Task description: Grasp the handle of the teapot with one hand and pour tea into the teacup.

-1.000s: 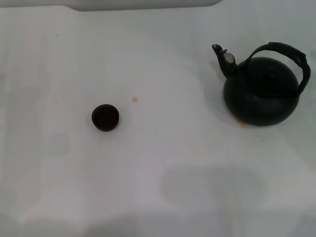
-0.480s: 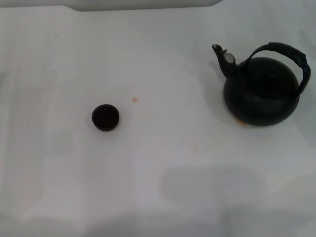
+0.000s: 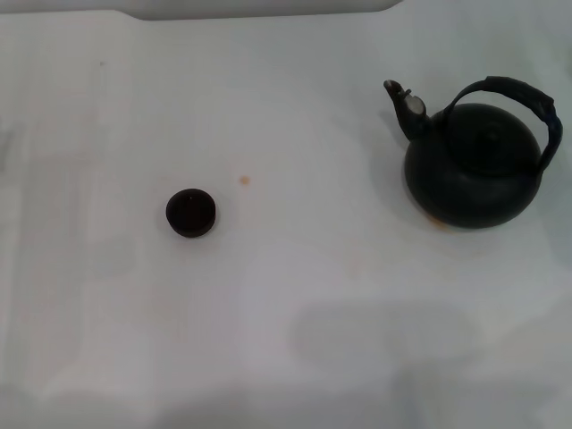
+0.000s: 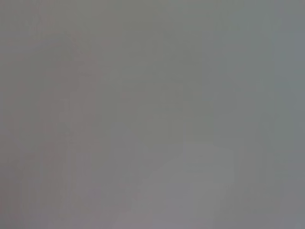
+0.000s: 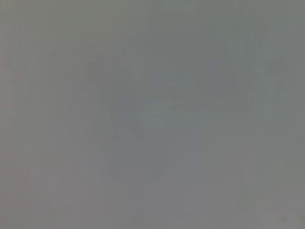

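The round matte black teapot (image 3: 472, 170) stands upright on the white table at the right in the head view. Its short spout (image 3: 404, 105) with a silvery cap points toward the left and far side. The black arched handle (image 3: 523, 103) loops over its top. The small dark teacup (image 3: 190, 213) sits left of centre, well apart from the teapot, its inside dark reddish. Neither gripper shows in the head view. Both wrist views show only plain grey surface.
The white table (image 3: 295, 295) spreads around both objects. A small orange spot (image 3: 244, 180) lies between cup and pot. A pale raised edge (image 3: 259, 9) runs along the far side.
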